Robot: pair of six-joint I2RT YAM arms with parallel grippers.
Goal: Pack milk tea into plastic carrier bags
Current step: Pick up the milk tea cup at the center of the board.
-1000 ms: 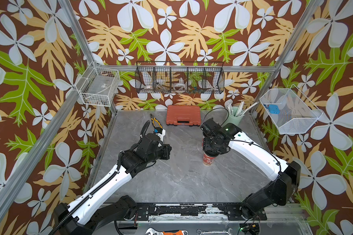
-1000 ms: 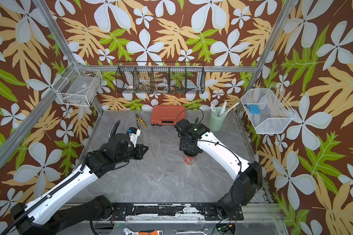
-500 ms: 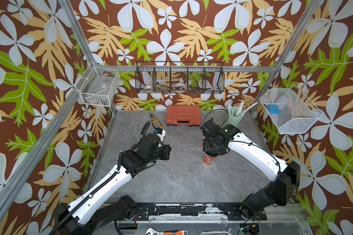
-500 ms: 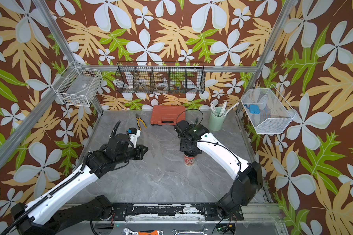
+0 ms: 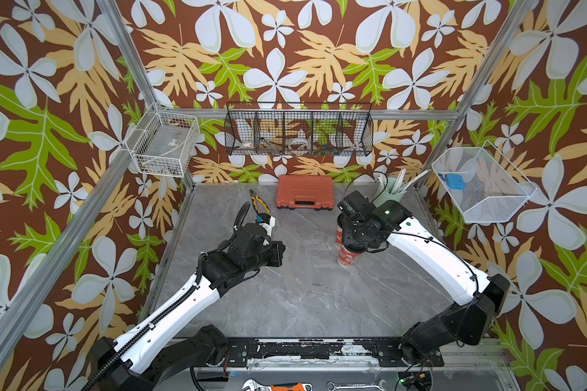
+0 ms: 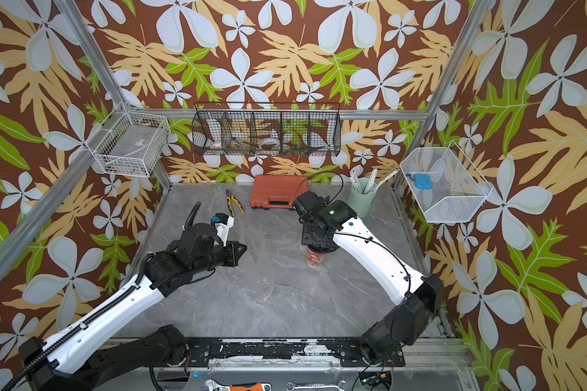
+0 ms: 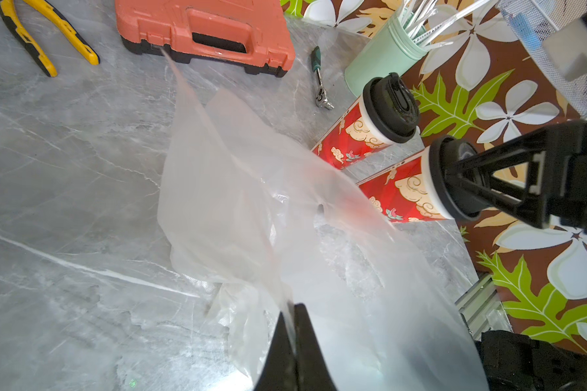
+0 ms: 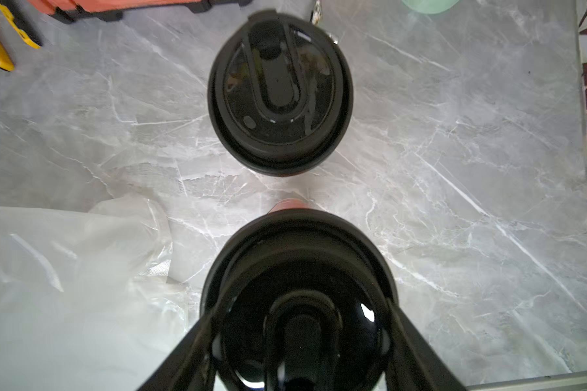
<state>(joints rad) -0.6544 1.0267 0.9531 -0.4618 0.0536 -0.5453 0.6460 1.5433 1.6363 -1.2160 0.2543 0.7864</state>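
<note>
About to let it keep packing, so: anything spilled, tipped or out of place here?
Nothing spilled: front cup and back cup are upright, lids on. Only stray tools look out of place: a small ratchet by the back cup and pliers lying loose on the table.

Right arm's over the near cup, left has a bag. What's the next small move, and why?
Probably close the right gripper onto the near cup at its black lid. The jaws straddle the lid, but firm contact isn't clear, and the cup is already off the table. The left gripper is shut on the clear bag beside it, so a secure grip should come before any further lift.
</note>
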